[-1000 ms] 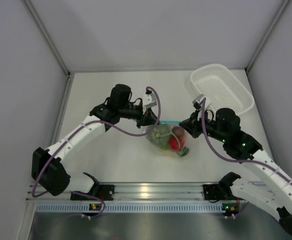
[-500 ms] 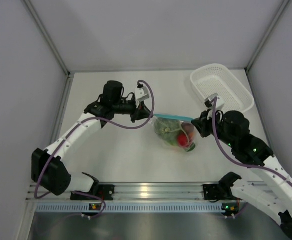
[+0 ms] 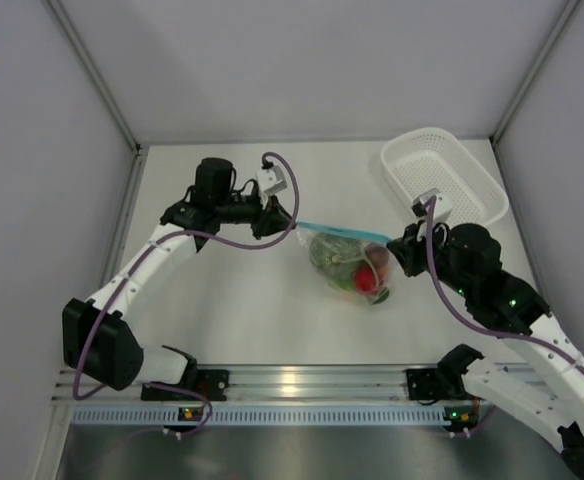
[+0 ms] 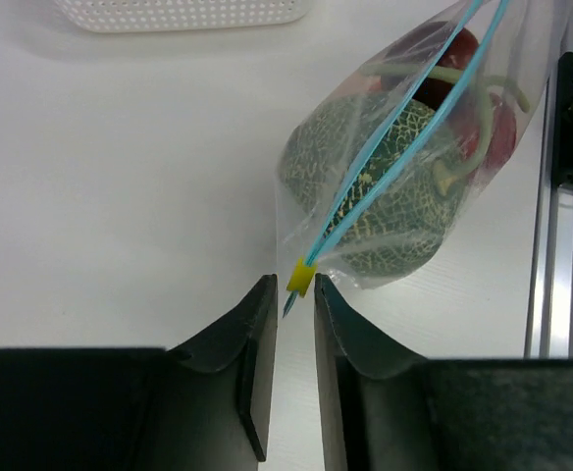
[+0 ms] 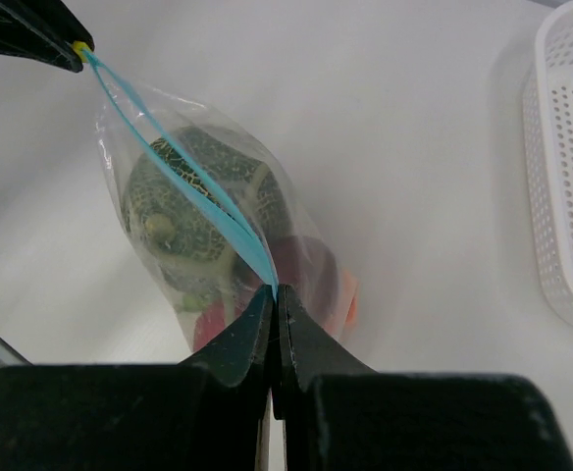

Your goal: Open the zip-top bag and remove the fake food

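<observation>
**Bag held taut between both arms, food inside**

The left end effector (image 4: 295, 289) nips the yellow slider (image 4: 299, 278) at one end of the zip-top bag (image 3: 350, 262). The right end effector (image 5: 275, 294) is clamped on the other end of the blue zip strip (image 5: 183, 172), which runs taut between them. The fake food (image 4: 385, 186), a netted melon and red pieces, sits inside the bag, over the middle of the surface (image 3: 232, 300). The white basket (image 3: 442, 180) lies well apart.

One zip-top bag (image 3: 350, 262), one melon (image 4: 404, 211), one white basket (image 3: 452, 180), two pincers: left pincer (image 4: 294, 285), right pincer (image 5: 275, 292)
</observation>
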`<state>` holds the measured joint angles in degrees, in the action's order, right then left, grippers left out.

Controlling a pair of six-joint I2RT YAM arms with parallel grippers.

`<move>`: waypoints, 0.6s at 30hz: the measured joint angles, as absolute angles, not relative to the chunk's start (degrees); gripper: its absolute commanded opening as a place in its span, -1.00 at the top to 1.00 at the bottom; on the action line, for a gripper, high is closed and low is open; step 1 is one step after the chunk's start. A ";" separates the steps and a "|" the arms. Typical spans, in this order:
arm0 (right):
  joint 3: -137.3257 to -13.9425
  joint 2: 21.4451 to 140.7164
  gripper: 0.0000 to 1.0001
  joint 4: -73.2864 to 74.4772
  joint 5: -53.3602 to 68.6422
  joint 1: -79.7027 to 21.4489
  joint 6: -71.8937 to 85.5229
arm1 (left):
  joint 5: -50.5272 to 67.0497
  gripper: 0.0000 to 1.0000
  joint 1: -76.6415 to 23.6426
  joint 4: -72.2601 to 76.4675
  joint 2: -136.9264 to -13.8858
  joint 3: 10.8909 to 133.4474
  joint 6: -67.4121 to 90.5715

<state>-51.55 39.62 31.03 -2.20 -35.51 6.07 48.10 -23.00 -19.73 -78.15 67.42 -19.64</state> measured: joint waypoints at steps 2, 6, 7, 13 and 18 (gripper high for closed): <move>-51.55 39.57 1.00 31.22 -1.89 -35.46 5.93 | 48.47 -0.11 -22.44 -19.79 -78.11 67.42 -19.73; -51.53 38.94 1.00 31.29 1.37 -35.44 5.10 | 50.13 -0.52 -20.60 -20.40 -78.19 68.01 -18.13; -51.53 38.70 1.00 31.29 2.39 -35.44 4.93 | 50.50 -0.59 -20.51 -20.64 -78.32 68.71 -17.47; -51.37 38.39 1.00 31.29 6.59 -35.44 4.03 | 48.80 -0.72 -23.14 -17.19 -80.99 75.79 -9.47; -51.37 38.30 1.00 31.31 9.21 -35.44 3.22 | 43.99 -0.68 -31.59 -14.37 -84.01 79.22 -8.16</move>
